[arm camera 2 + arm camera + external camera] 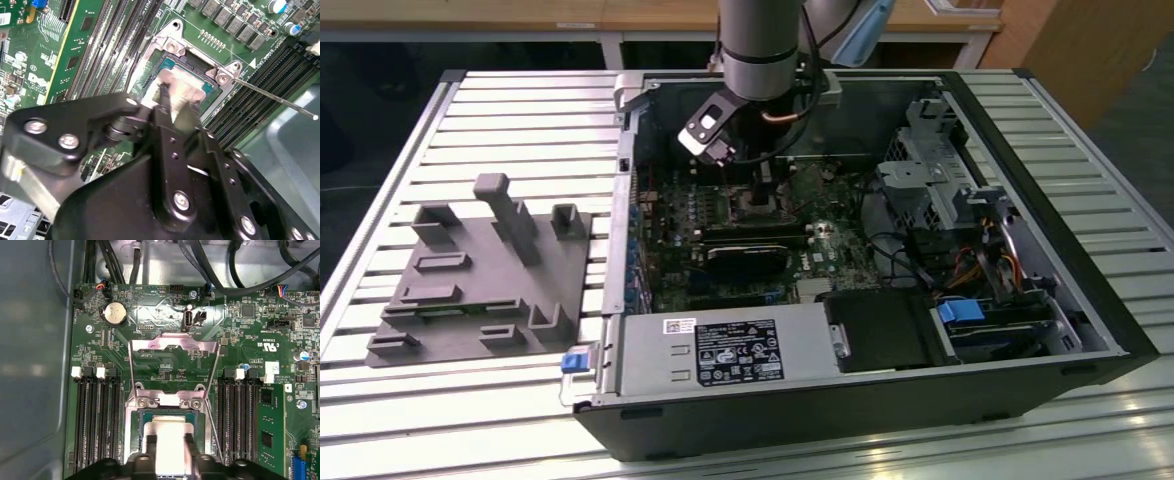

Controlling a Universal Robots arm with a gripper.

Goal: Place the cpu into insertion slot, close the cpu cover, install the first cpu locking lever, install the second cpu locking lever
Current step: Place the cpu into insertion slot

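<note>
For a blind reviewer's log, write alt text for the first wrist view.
The gripper hangs right over the silvery cpu, which lies in the insertion slot on the green board. The cpu cover stands swung open beyond the slot, with long memory slots on both sides.

A slatted metal table [507,120] carried an open computer case [854,405]; a grey moulded fixture [467,290] lay at the case's nine o'clock.

Memory slots [95,425] on 2 sides of insertion slot [142,430], raised cpu cover [174,346] beyond
</note>
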